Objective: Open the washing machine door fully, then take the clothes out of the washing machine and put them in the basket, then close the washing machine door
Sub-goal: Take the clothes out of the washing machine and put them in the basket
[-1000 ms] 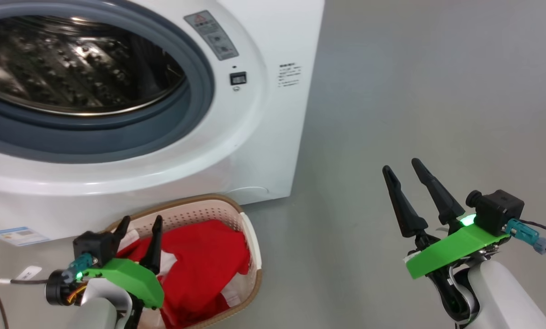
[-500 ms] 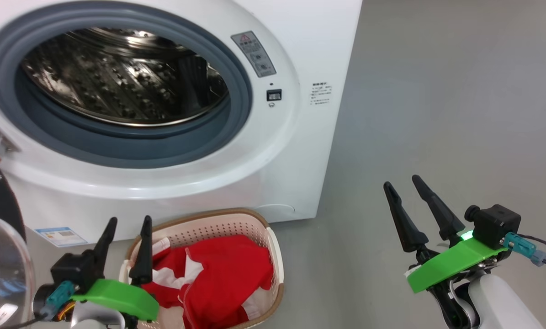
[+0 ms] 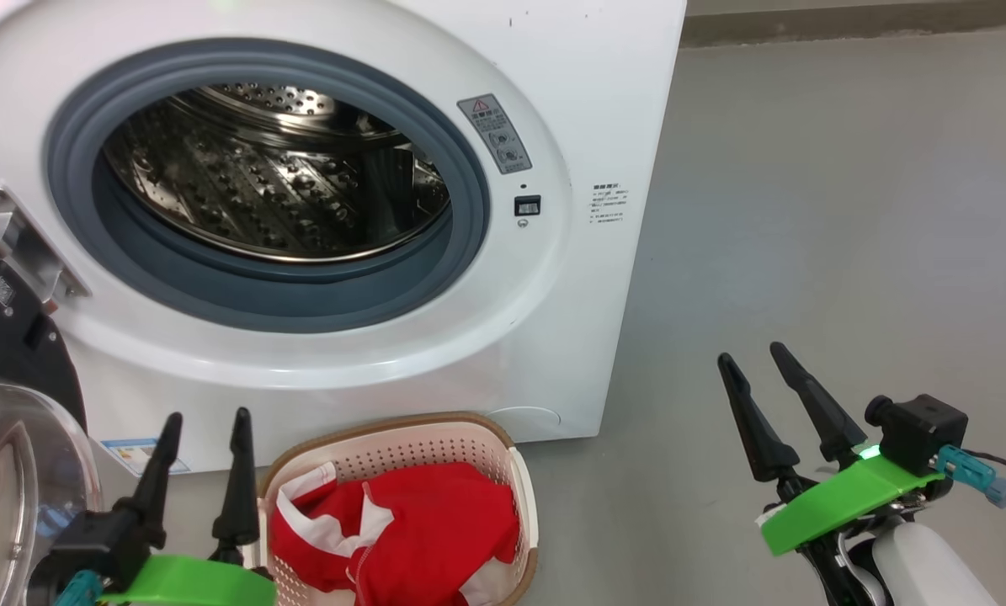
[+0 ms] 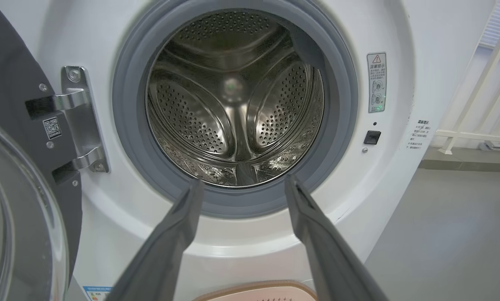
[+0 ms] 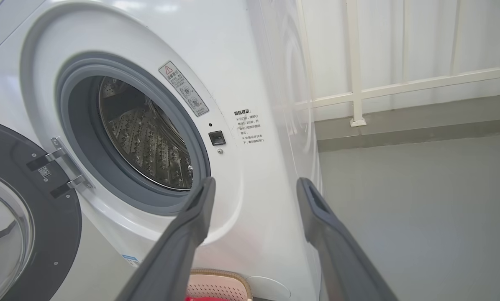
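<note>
Okay, one washing machine [image 3: 604,101] upper left, washing machine door [image 3: 10,345] swung open far left. Grey warning sticker [image 3: 494,133], blue label [image 3: 136,454], text unreadable. One basket [image 3: 401,431] bottom centre holds red clothes [image 3: 418,522]. Left end effector [image 3: 206,415], right end effector [image 3: 750,352]: both spread.

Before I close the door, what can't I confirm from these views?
- Perforated steel drum: lowest front strip, head view, hidden behind grey rubber gasket.
- Black-rimmed round glass door: cut off by the left edge, head view.
- Cream perforated plastic basket: floor hidden under red clothes, near end cut off below, head view.
</note>
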Robot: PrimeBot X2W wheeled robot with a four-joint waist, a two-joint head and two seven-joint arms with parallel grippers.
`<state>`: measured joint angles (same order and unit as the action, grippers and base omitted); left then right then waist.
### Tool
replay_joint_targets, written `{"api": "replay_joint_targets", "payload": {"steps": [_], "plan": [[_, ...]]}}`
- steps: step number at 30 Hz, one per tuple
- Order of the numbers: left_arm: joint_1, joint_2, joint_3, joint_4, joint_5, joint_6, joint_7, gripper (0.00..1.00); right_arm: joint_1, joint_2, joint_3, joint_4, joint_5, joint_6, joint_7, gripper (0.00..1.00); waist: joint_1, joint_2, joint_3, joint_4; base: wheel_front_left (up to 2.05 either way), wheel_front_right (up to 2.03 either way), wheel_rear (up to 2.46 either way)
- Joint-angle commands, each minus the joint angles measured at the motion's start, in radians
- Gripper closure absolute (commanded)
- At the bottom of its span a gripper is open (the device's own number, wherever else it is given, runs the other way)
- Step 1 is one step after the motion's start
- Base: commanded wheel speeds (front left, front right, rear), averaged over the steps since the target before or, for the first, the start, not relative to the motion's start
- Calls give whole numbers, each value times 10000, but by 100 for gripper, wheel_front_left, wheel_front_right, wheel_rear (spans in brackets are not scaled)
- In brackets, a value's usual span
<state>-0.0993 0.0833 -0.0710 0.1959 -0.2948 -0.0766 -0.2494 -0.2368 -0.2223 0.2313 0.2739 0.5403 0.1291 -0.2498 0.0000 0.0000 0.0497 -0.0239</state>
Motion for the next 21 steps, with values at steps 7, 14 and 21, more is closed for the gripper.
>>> {"api": "replay_joint_targets", "payload": {"steps": [7,14,21], "plan": [[327,215,496,-1194,-33,410,37,0,98,-146,32,-255,-120,16,-120,0,0,0,-106,38,0,0,0],[609,214,510,-1429,-124,559,156,0,101,-129,-71,-233,-255,16,-120,0,0,0,-90,67,0,0,0],[724,225,493,-1411,-189,619,174,0,130,-113,-141,-144,-417,16,-120,0,0,0,-140,77,0,0,0]]}}
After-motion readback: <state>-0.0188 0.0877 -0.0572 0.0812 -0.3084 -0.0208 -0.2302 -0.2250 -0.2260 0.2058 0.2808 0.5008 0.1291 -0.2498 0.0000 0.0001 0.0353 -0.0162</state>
